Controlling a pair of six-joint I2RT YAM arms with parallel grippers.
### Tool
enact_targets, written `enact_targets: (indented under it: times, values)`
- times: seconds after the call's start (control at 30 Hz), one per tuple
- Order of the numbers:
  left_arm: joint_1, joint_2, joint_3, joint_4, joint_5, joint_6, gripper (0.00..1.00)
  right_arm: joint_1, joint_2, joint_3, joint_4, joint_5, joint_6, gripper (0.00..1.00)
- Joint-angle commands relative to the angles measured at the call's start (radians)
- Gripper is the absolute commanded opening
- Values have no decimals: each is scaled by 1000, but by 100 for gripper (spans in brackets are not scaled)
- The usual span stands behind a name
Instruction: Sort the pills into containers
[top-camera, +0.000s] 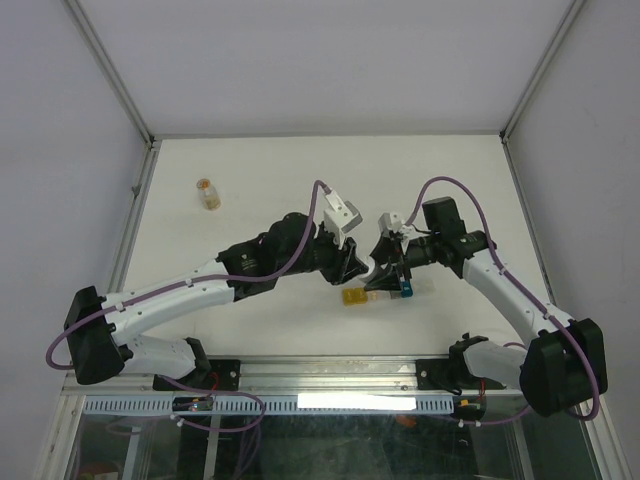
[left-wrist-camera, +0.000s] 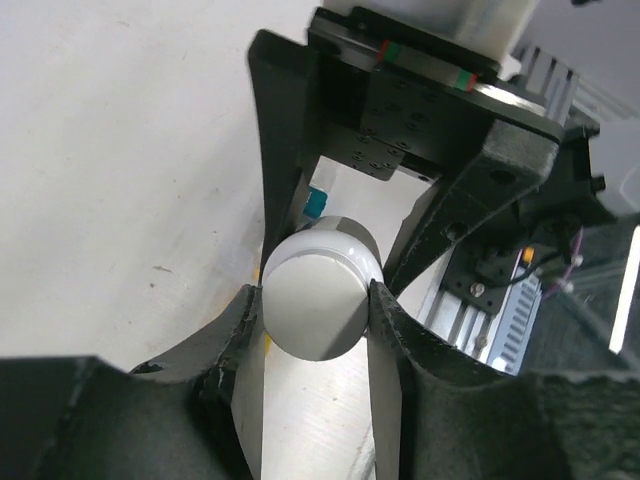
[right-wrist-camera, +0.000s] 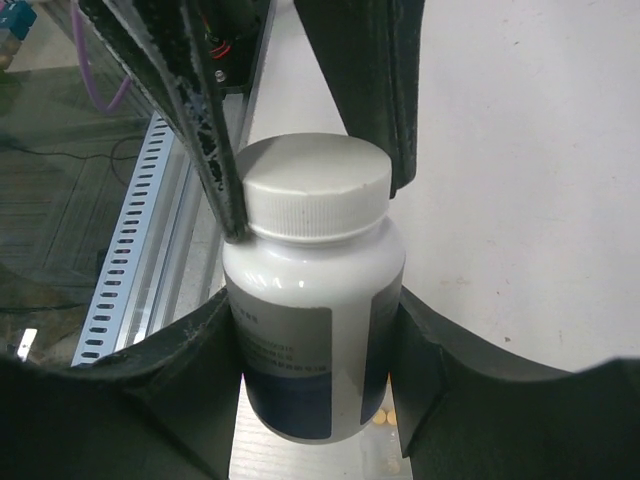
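While two arms meet over one container strip, left gripper pinches the cap of one bottle, right gripper clasps its body.

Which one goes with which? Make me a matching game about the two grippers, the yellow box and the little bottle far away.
Things:
1. left gripper
2. right gripper
3. yellow compartment
4. little bottle

Places or states:
A. standing alone at the far left of the table
B. shut on the white cap
C. lying on the table near the teal compartment
D. shut on the body of the white bottle

Pairs: 1-B, 2-D, 3-C, 4-A
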Motion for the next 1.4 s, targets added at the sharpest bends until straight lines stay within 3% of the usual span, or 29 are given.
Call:
enact_targets:
  times: [0.0, 0.03, 0.07, 0.17, 0.2, 0.23, 0.47, 0.63, 0.8, 1.37]
  values:
    - [-14, -7, 14, 24, 355, 370, 12, 5, -6, 36, 41, -34, 3, 0]
    - [-15, -11, 5, 23, 394, 440, 17, 6, -6, 34, 41, -34, 3, 0]
    - [-15, -17, 1, 25, 406, 490, 29, 5, -6, 33, 40, -34, 3, 0]
    - [-11, -39, 9, 83, 287, 451, 85, 5, -8, 34, 40, -31, 2, 0]
    - [-8, -53, 12, 110, 225, 406, 96, 5, -9, 33, 40, -30, 2, 0]
    - [0, -80, 6, 137, 181, 362, 99, 5, -11, 33, 39, -29, 3, 0]
    - [16, -247, -128, 260, -87, 25, 99, 5, -12, 34, 38, -35, 1, 0]
    - [13, -223, -143, 213, -161, -168, 85, 6, -13, 33, 39, -38, 1, 0]
    - [-8, -164, -92, 158, -199, -195, 78, 6, -10, 33, 40, -35, 2, 0]
    - [-26, -19, -3, 112, -88, -177, 73, 6, -6, 32, 41, -32, 3, 0]
